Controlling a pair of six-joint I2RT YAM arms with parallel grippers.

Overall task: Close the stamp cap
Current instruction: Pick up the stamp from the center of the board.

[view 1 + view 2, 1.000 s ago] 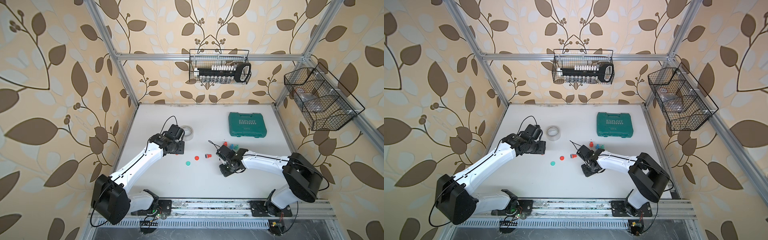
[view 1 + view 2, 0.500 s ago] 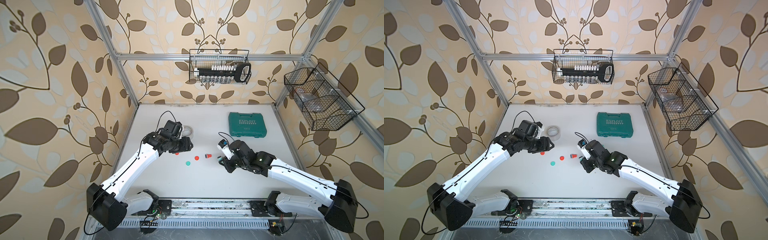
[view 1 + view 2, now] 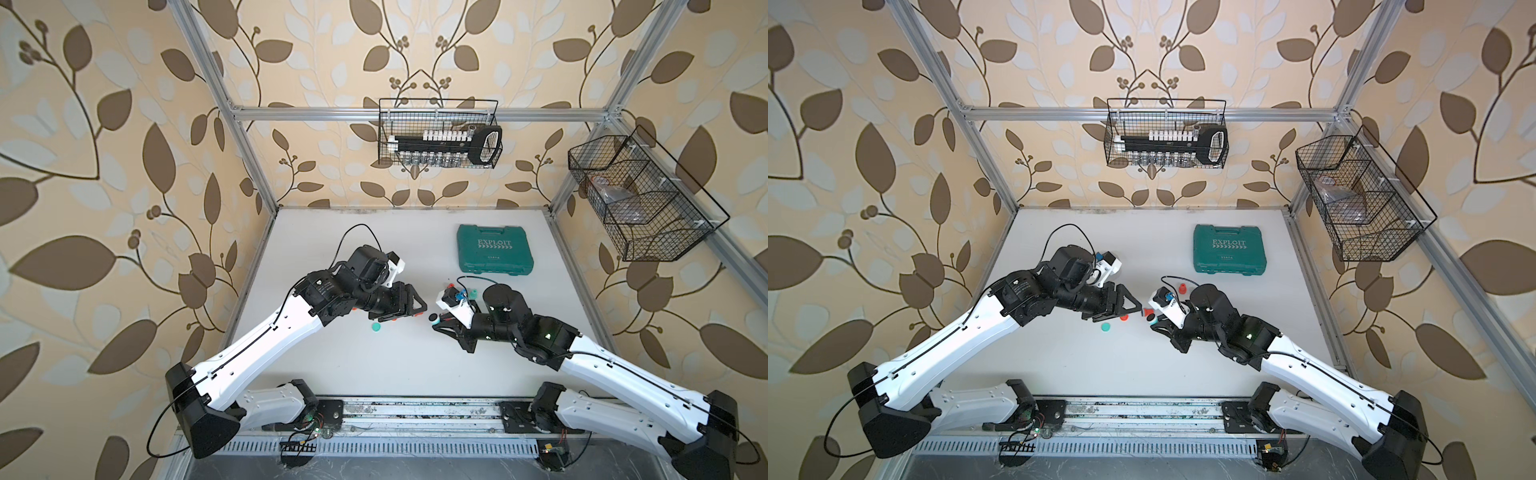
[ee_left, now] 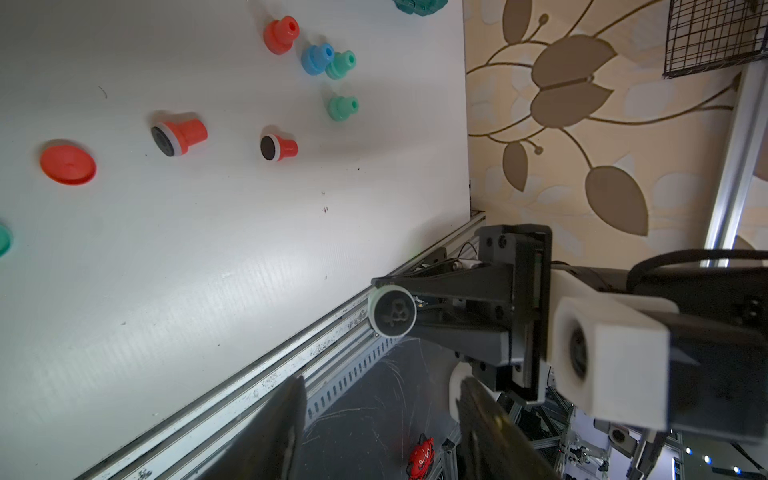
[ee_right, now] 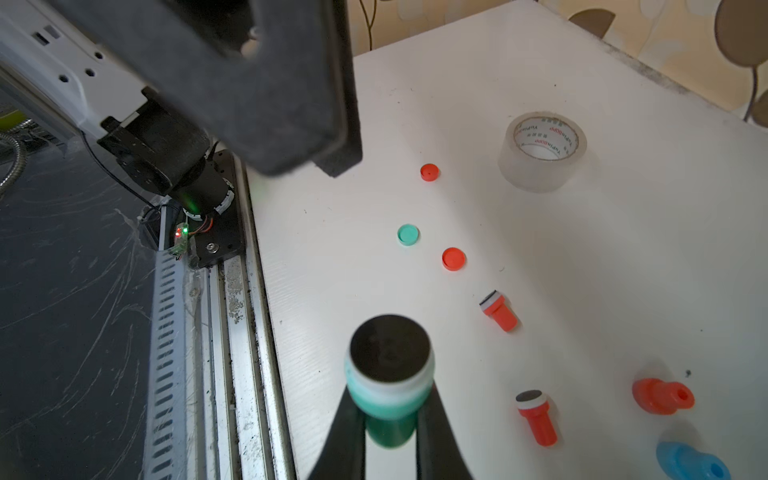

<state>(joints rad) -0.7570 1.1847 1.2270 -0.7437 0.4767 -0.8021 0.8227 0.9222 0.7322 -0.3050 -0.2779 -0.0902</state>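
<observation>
Top views both show the small round green plastic cap (image 3: 377, 328) lying on the white table (image 3: 374, 374), just beside the left gripper (image 3: 415, 311), whose jaws stand apart and empty. Rightward, the right gripper (image 5: 390, 401) clamps the green cylindrical stamp (image 5: 388, 386), black pad uncovered, facing the left gripper. Likely best: pinch the cap by its rim, align squarely, press on gently.
</observation>
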